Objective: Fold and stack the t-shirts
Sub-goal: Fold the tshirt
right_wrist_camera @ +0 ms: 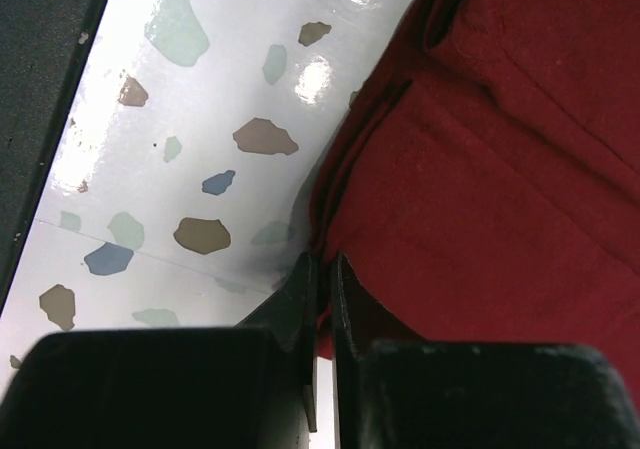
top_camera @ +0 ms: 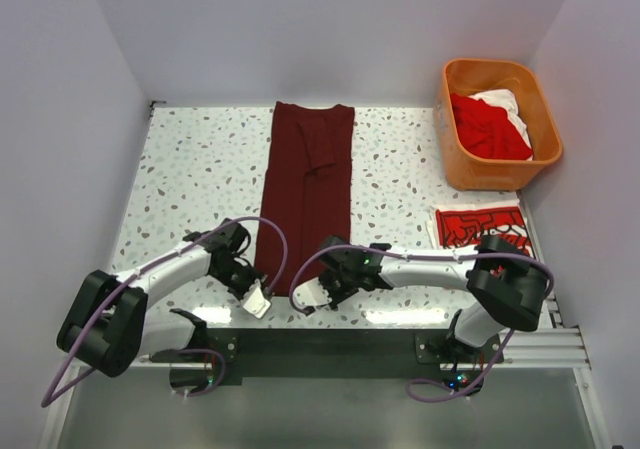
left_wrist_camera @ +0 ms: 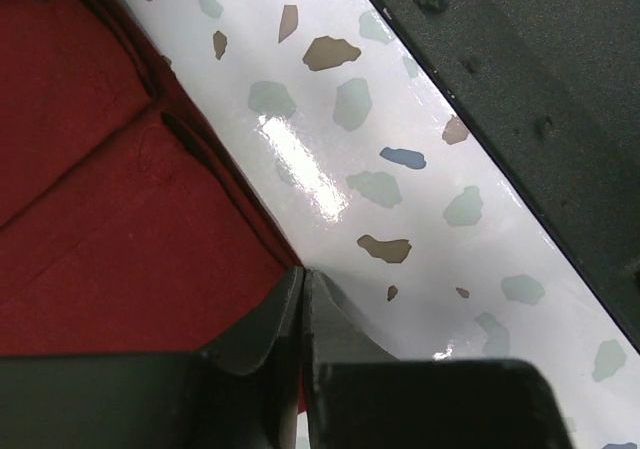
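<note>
A dark maroon t-shirt [top_camera: 308, 184] lies folded into a long strip down the middle of the table. My left gripper [top_camera: 252, 291] is shut on its near left corner [left_wrist_camera: 150, 259], and my right gripper [top_camera: 312, 291] is shut on its near right corner [right_wrist_camera: 480, 199]. In both wrist views the maroon cloth runs into the closed jaws. A folded red t-shirt with black print [top_camera: 481, 228] lies at the right. More red and white shirts [top_camera: 490, 124] sit in the orange basket [top_camera: 497, 170].
The speckled table [top_camera: 200, 169] has a dark rail [top_camera: 330, 349] along its near edge. White walls close in the left, back and right sides. The orange basket stands at the back right corner.
</note>
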